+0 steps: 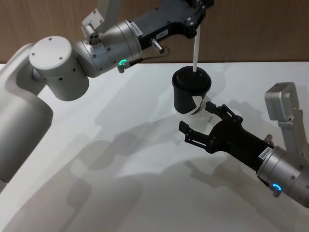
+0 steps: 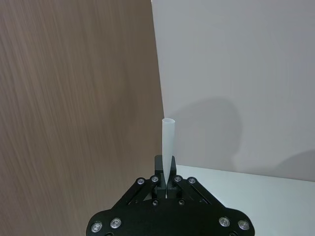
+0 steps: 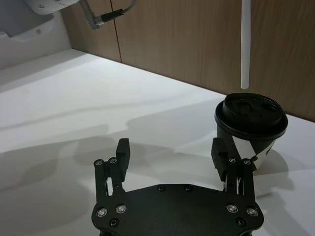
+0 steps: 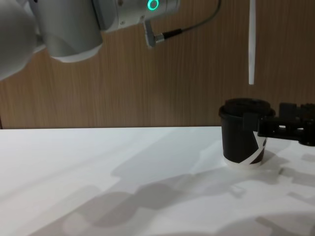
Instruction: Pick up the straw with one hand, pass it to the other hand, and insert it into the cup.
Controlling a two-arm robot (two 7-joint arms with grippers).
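Note:
The white straw (image 1: 196,48) hangs upright from my left gripper (image 1: 199,25), which is shut on its upper part, above the far side of the table. In the left wrist view the straw (image 2: 168,140) sticks out past the shut fingers (image 2: 158,167). Its lower tip hovers a little above the domed lid of the black cup (image 4: 242,135), as the chest view shows with the straw (image 4: 252,44). The cup (image 1: 190,92) stands upright on the table. My right gripper (image 1: 197,117) stands open just in front of and beside the cup (image 3: 250,125), holding nothing; its fingers (image 3: 122,150) are spread wide.
The white table (image 1: 120,159) has free room to the left and front of the cup. A brown wood-grain wall (image 4: 172,88) runs close behind the table's far edge. The left arm's silver body (image 1: 63,67) reaches across the upper left.

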